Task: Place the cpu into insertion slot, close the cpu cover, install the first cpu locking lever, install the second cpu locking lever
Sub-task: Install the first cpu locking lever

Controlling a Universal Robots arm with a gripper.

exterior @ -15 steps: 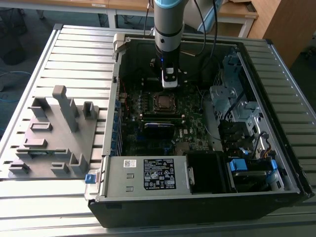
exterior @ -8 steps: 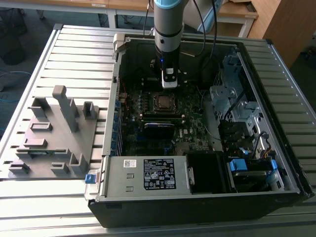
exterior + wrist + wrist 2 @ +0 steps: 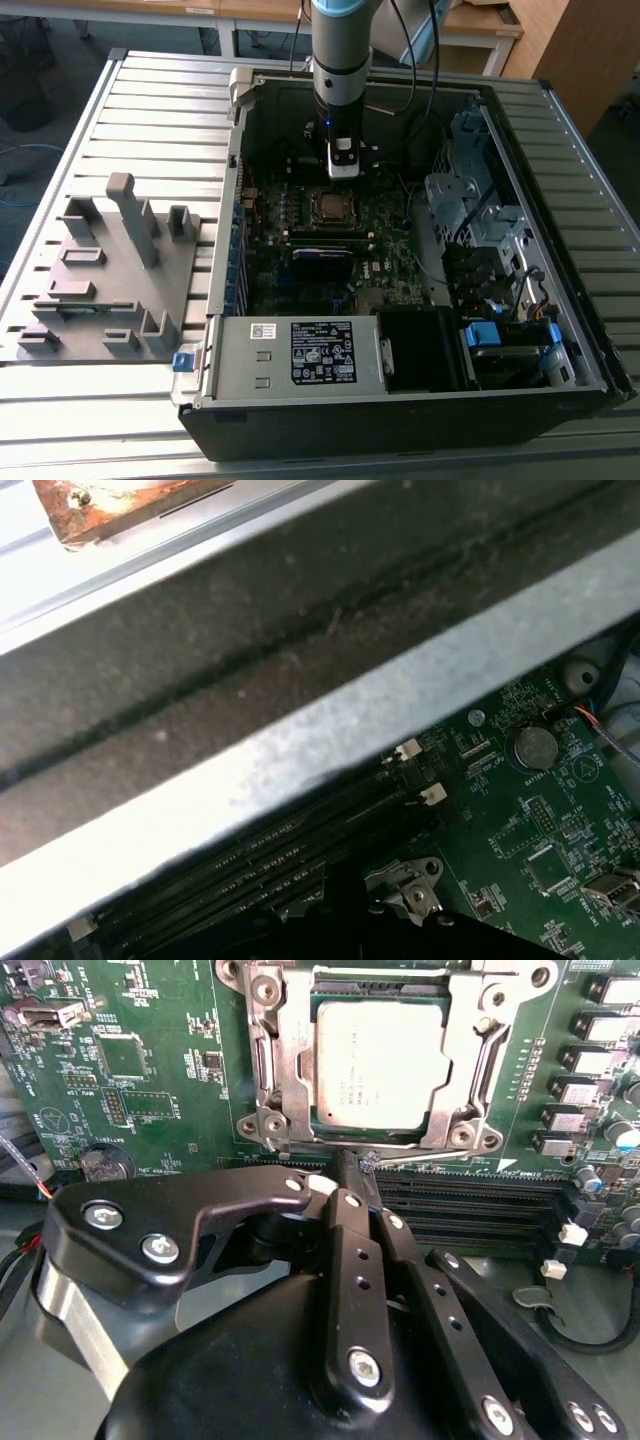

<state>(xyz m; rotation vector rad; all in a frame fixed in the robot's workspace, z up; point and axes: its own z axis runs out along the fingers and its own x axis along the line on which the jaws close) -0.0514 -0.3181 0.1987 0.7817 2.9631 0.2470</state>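
Our gripper [image 3: 352, 1163], pinched closed on nothing, hovers beside the cpu cover [image 3: 292, 1060]: stiff, we judge, best pushed at its rim.

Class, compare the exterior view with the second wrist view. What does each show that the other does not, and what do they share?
Exterior view: the whole open computer case, the grey plastic fixture on the slatted table, and the arm above the case. Second wrist view: the metal frame lying around the chip, and a coin battery. Shared: the silver chip on the green board, with the tool close beside the socket.
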